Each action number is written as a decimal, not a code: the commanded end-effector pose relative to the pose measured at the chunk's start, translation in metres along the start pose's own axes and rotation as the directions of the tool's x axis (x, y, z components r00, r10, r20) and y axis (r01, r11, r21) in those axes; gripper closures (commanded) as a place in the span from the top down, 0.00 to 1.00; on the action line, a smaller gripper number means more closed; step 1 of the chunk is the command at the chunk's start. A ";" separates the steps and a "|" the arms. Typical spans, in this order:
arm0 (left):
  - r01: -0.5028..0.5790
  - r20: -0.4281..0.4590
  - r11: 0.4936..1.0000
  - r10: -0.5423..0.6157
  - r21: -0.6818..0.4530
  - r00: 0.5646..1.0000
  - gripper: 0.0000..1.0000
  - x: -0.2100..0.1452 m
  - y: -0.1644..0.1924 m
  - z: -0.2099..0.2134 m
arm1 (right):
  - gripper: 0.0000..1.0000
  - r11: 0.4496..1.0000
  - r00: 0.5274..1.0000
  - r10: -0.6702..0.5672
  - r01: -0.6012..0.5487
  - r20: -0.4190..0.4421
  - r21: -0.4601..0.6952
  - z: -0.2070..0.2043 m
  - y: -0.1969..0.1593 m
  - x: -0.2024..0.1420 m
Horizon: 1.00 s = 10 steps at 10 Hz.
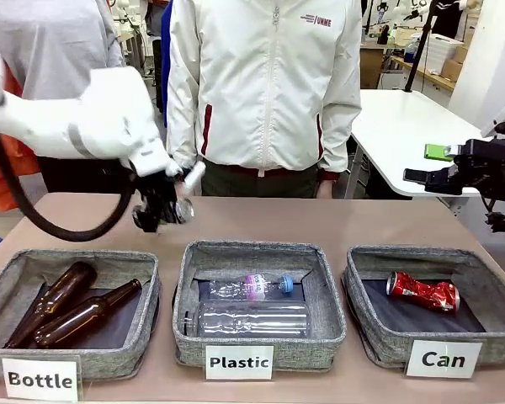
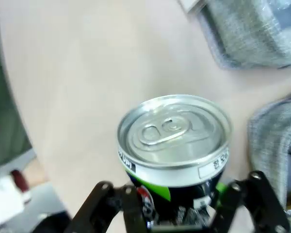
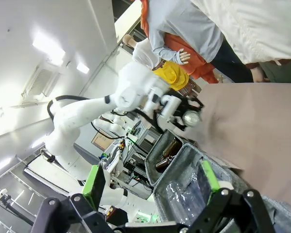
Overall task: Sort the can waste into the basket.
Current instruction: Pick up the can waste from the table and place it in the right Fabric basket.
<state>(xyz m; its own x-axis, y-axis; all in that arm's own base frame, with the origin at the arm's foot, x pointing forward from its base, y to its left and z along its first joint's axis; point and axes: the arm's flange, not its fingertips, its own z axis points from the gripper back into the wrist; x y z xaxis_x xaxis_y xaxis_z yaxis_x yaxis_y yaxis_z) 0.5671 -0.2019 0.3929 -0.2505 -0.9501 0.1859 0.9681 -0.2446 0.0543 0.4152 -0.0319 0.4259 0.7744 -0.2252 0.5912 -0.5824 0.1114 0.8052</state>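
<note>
The black can (image 1: 183,209) with green and white print hangs above the table behind the left baskets, with my left gripper (image 1: 162,209) shut on it. In the left wrist view its silver top (image 2: 174,128) faces the camera, and the black fingers (image 2: 130,206) clamp its lower body. The shiny red crushed can (image 1: 422,292) lies in the grey basket (image 1: 379,330) labelled "Can" at the front right. My right gripper (image 1: 438,174) hovers open above and behind that basket, holding nothing; its green pads (image 3: 94,181) stand wide apart.
The "Bottle" basket (image 1: 143,269) holds two brown glass bottles (image 1: 84,313). The "Plastic" basket (image 1: 328,311) holds clear plastic bottles (image 1: 252,318). A person in a white jacket (image 1: 265,84) stands at the far edge. Bare table lies behind the baskets.
</note>
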 end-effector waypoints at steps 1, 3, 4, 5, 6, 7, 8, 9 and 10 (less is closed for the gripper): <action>-0.173 0.090 0.983 0.178 -0.060 0.980 0.11 -0.008 -0.062 0.070 | 1.00 1.000 1.000 0.004 -0.004 -0.013 0.006 0.002 0.002 0.003; -0.184 0.086 0.978 0.193 -0.101 0.977 0.11 -0.016 -0.116 0.107 | 1.00 1.000 1.000 0.004 -0.004 -0.013 0.006 0.002 0.002 0.003; -0.257 0.071 0.962 0.264 -0.089 0.962 0.11 -0.022 -0.141 0.115 | 1.00 1.000 1.000 0.004 -0.004 -0.013 0.006 0.002 0.002 0.003; -0.282 0.050 0.951 0.290 -0.126 0.956 0.11 -0.026 -0.170 0.116 | 1.00 1.000 1.000 0.004 -0.004 -0.013 0.006 0.002 0.002 0.003; -0.342 0.047 0.934 0.348 -0.104 0.936 0.11 -0.030 -0.190 0.110 | 1.00 1.000 1.000 0.004 -0.004 -0.013 0.006 0.002 0.002 0.003; -0.415 0.040 0.904 0.421 -0.100 0.906 0.11 -0.038 -0.197 0.100 | 1.00 1.000 1.000 0.004 -0.004 -0.013 0.006 0.002 0.002 0.003; -0.457 0.061 0.883 0.465 -0.108 0.883 0.11 -0.052 -0.192 0.089 | 1.00 1.000 1.000 0.004 -0.004 -0.013 0.006 0.002 0.002 0.003; -0.340 0.061 0.932 0.350 -0.128 0.935 0.11 -0.038 -0.190 0.112 | 1.00 1.000 1.000 0.004 -0.004 -0.013 0.006 0.002 0.002 0.003; -0.340 0.061 0.932 0.350 -0.128 0.935 0.11 -0.038 -0.190 0.112 | 1.00 1.000 1.000 0.004 -0.004 -0.013 0.006 0.002 0.002 0.003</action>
<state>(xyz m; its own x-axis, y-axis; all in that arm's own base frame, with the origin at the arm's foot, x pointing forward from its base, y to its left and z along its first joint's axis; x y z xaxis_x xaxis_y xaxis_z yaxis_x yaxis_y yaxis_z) 0.3865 -0.0951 0.4724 0.1486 -0.9545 0.2587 0.9828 0.1136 -0.1455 0.4152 -0.0319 0.4259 0.7744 -0.2251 0.5913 -0.5825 0.1112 0.8052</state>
